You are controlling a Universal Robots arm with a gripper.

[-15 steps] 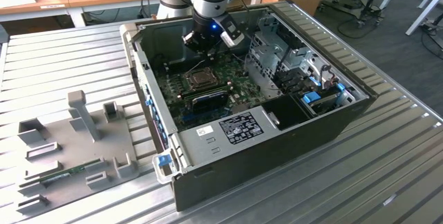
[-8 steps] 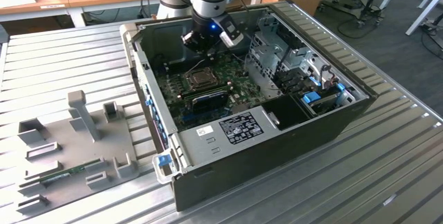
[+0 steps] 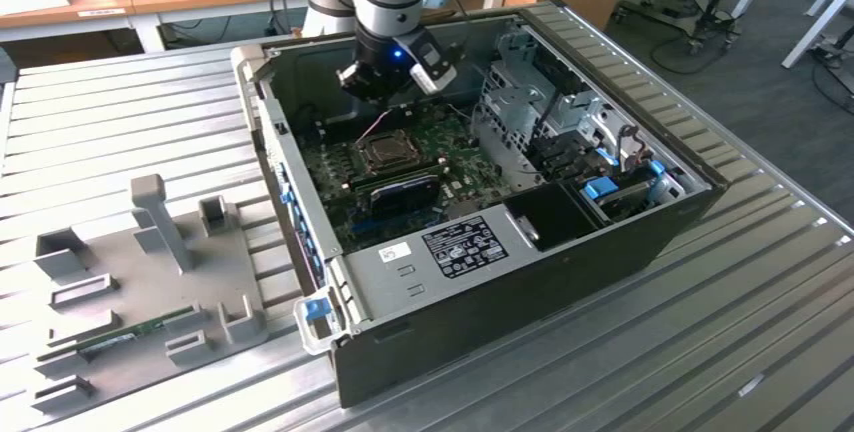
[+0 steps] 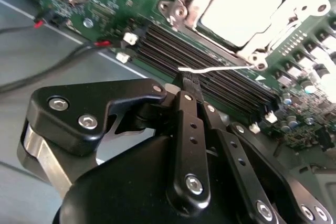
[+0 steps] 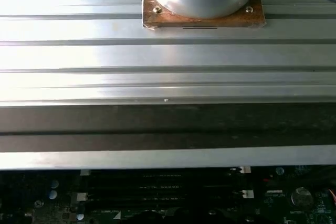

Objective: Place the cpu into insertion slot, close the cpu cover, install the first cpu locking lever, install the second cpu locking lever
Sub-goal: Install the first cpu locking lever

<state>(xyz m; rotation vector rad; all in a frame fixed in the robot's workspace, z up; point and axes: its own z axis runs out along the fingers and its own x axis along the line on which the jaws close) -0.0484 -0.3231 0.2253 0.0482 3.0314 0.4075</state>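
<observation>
The gripper (image 4: 190,83) has its fingers drawn narrow, and the thin locking lever (image 4: 220,70) ends at their tips. It is not clamped; whether it is pushed I cannot tell, because the linkages hide the contact. It hangs low beside the insertion slot (image 3: 387,152), probably to work this lever. The cpu (image 4: 239,9) lies inside, framed by the cpu cover (image 4: 191,1) — the far corner is cut off.
</observation>
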